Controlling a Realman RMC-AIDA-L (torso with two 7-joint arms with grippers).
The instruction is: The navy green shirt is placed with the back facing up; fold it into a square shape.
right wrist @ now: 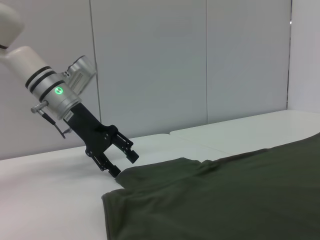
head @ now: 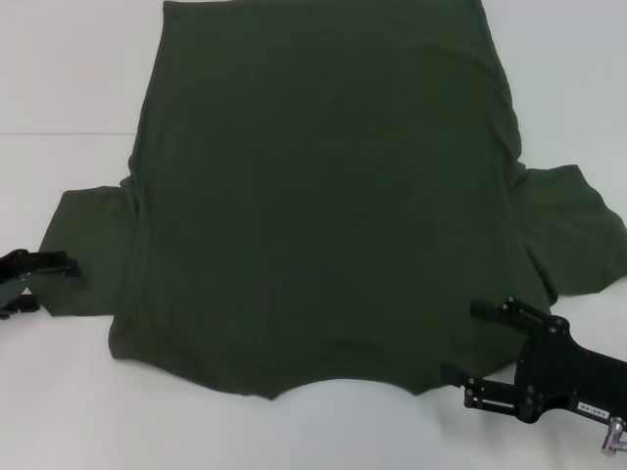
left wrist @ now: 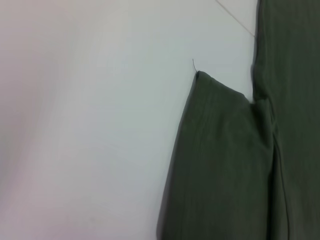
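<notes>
The dark green shirt (head: 323, 196) is found spread flat on the white table (head: 59, 88), its body stretching away from the robot and a sleeve lying out to each side, the curved near edge closest to both arms. The left gripper (head: 61, 266) is seen with its fingers apart, poised at the outer edge of the left sleeve (head: 83, 255); whether cloth is touched cannot be told. The right gripper (head: 458, 339) is seen with its jaws spread wide, its tips over the near right corner of the shirt, just inward of the right sleeve (head: 573, 230). The fabric is judged soft, light and limp: it will sag, drag and wrinkle when lifted, and it is not fragile. A pinch through the sleeve edge or shoulder corner directly ahead of each gripper is judged the soundest hold, with both sides to be lifted together so that the fold lands straight.
</notes>
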